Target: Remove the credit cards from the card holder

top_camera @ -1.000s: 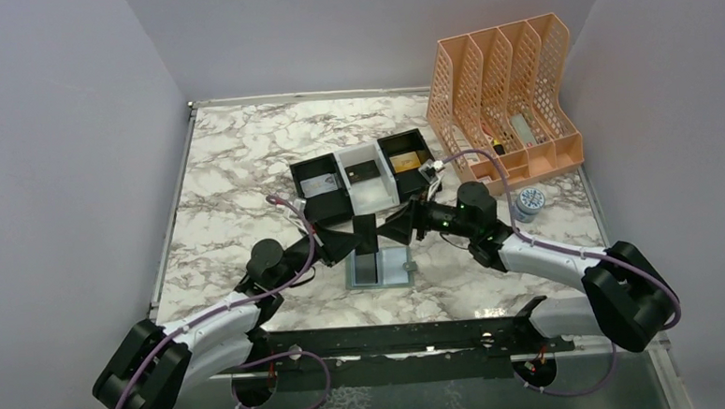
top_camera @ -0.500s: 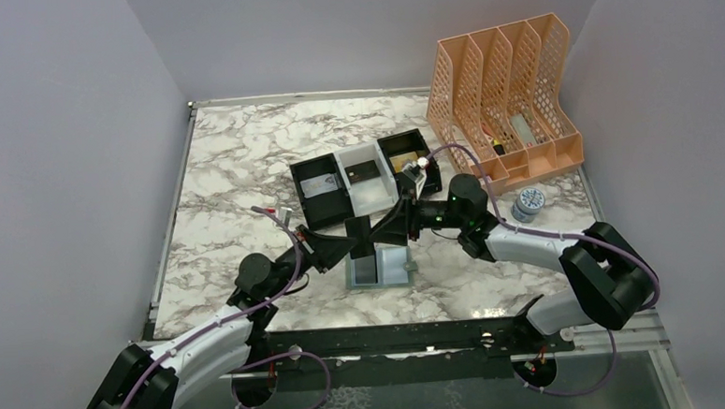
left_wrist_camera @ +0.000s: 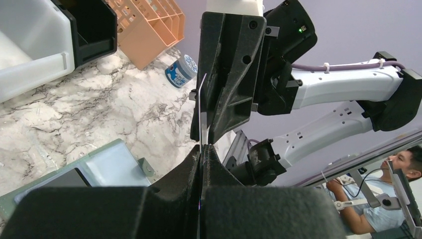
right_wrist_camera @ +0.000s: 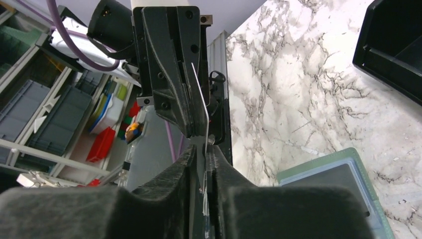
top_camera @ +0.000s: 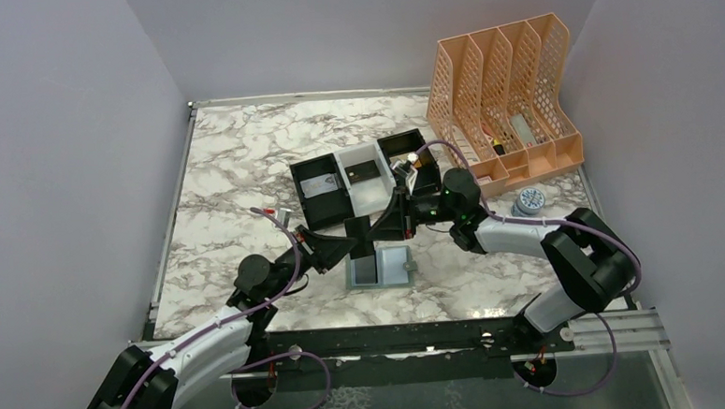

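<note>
No lettering can be read anywhere on the table (top_camera: 235, 164); print on the small blue-and-white tin (top_camera: 528, 200) beside the orange file rack (top_camera: 508, 94) is too blurred.

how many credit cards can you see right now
2 for certain: a credit card pinched between the left tool and right tool, and a dark card lying in the card holder's left half. The tray holds flat items that might be more cards.
</note>
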Robot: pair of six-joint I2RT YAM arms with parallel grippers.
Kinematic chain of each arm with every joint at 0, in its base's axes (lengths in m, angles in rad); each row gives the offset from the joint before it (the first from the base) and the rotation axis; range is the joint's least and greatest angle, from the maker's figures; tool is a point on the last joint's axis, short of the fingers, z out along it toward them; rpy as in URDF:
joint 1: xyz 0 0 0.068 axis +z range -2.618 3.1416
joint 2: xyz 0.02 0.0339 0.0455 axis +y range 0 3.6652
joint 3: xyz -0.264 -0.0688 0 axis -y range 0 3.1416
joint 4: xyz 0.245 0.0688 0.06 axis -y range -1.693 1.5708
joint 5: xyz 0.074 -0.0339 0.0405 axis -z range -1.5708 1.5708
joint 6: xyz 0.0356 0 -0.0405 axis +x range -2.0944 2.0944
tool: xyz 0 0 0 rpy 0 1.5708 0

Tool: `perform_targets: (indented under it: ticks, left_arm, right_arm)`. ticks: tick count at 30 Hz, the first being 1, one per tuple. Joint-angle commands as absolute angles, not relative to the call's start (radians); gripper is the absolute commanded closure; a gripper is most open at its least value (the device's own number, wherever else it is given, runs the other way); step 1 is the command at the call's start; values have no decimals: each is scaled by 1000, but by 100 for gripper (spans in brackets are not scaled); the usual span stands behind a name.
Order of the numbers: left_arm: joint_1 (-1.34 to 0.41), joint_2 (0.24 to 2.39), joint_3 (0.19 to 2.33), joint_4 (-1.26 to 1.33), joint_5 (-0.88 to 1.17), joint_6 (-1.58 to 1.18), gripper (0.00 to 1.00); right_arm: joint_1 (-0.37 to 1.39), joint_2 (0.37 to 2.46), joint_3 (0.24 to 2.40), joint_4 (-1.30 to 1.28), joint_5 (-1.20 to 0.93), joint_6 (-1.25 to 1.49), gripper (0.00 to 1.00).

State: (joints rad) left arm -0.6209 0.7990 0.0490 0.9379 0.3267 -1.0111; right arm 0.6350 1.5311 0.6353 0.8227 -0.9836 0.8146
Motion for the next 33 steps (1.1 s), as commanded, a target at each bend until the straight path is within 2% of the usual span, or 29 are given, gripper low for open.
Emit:
perform_targets:
  ticks: [1, 3, 8, 12, 17, 23, 26, 28, 29, 32, 33]
  left_arm:
    - [-614, 793, 48, 986, 353, -985, 100]
    - [-614, 796, 50, 986, 352, -980, 100]
    - [-613, 827, 58, 1004, 359, -982, 100]
    - [-614, 837, 60, 1016, 360, -989, 100]
    - [-614, 851, 59, 1035, 366, -996, 100]
    - [-614, 871, 63, 1045, 377, -994, 100]
    - [-614, 891, 77, 1047, 386, -991, 100]
    - [-613, 897, 76, 1042, 373, -990, 98]
    - [-612, 895, 75, 1030, 361, -987, 88]
    - [-611, 865, 85, 917, 309, -952, 41]
    - [-607, 848, 100, 853, 288, -932, 29]
  right_arm:
    - [638, 1538, 661, 913, -1041, 859, 90]
    - [638, 1541, 668, 914, -1059, 862, 92]
    - [638, 1549, 672, 932, -1061, 890, 85]
    - [638, 1563, 672, 970, -1055, 919, 85]
    - [638, 1588, 664, 1012, -1040, 951, 90]
    - [638, 1611, 664, 1054, -1039, 970, 91]
    - [638, 1620, 671, 1057, -1043, 973, 99]
    - [636, 1606, 658, 1037, -1016, 951, 99]
    - [635, 1595, 658, 1001, -999, 920, 99]
    - [618, 1554, 672, 823, -919, 814, 99]
    - [609, 1538, 675, 772, -894, 778, 99]
